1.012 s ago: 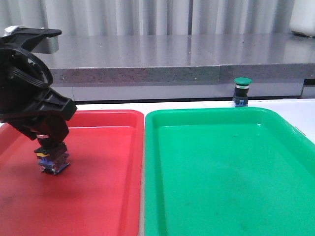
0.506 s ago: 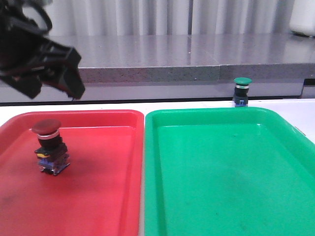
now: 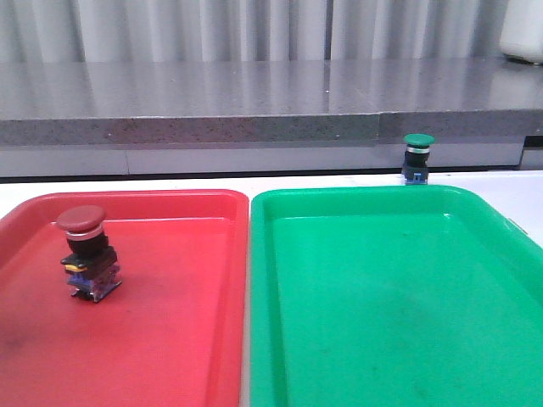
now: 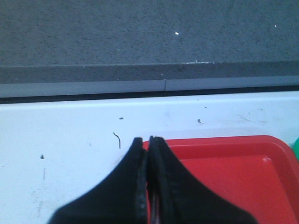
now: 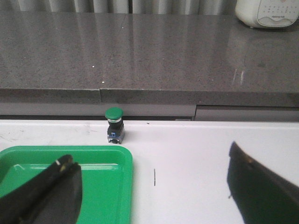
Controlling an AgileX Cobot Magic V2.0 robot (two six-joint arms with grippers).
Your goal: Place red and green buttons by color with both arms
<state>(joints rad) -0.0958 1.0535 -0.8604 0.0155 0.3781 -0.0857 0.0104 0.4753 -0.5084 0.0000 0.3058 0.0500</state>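
The red button [image 3: 86, 252] stands upright in the red tray [image 3: 178, 339] at its left side, free of any gripper. The green button [image 3: 417, 158] stands on the white table behind the green tray [image 3: 399, 339], outside it; it also shows in the right wrist view [image 5: 114, 124]. Neither gripper shows in the front view. In the left wrist view my left gripper [image 4: 147, 140] is shut and empty, above the far corner of the red tray [image 4: 224, 172]. In the right wrist view my right gripper [image 5: 152, 161] is wide open and empty, short of the green button, over the green tray's corner [image 5: 100, 186].
A grey stone ledge [image 3: 271, 97] runs along the back of the white table [image 5: 196, 149]. The two trays lie side by side, nearly touching. A white object [image 5: 268, 13] stands on the ledge at the far right.
My left gripper let go of the red button, rose up and to the left, and has left the front view. The red button stays upright in the red tray.
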